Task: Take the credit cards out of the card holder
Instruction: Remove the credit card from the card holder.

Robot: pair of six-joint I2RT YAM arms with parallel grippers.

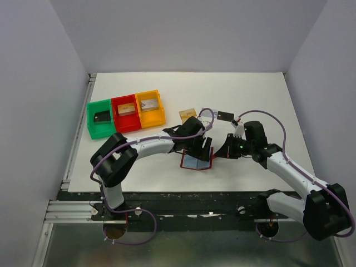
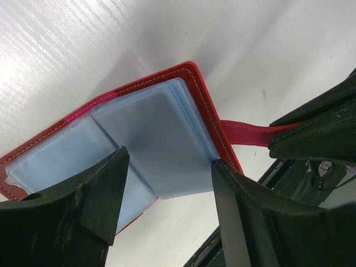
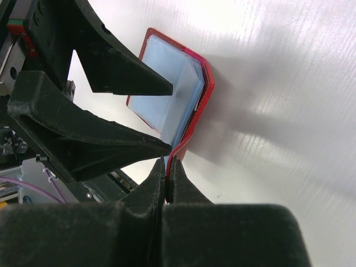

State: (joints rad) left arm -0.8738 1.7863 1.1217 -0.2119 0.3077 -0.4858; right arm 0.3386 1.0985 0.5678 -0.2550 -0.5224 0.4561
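Observation:
The card holder (image 1: 194, 162) lies open on the table, dark red outside with pale blue sleeves (image 2: 161, 139) inside. My right gripper (image 3: 168, 161) is shut on its red snap tab (image 2: 250, 135), holding that side up. My left gripper (image 2: 169, 157) is open over the holder, one finger on each side of the raised sleeve stack, touching nothing that I can see. No card shows in the sleeves. A gold-tan credit card (image 1: 187, 115) and a black one (image 1: 225, 115) lie on the table behind the arms.
At the back left stand three bins in a row: green (image 1: 92, 127) with a black card, red (image 1: 131, 124) with a tan card, orange (image 1: 157, 117) with a pale card. The table's near edge and rail run just below the holder.

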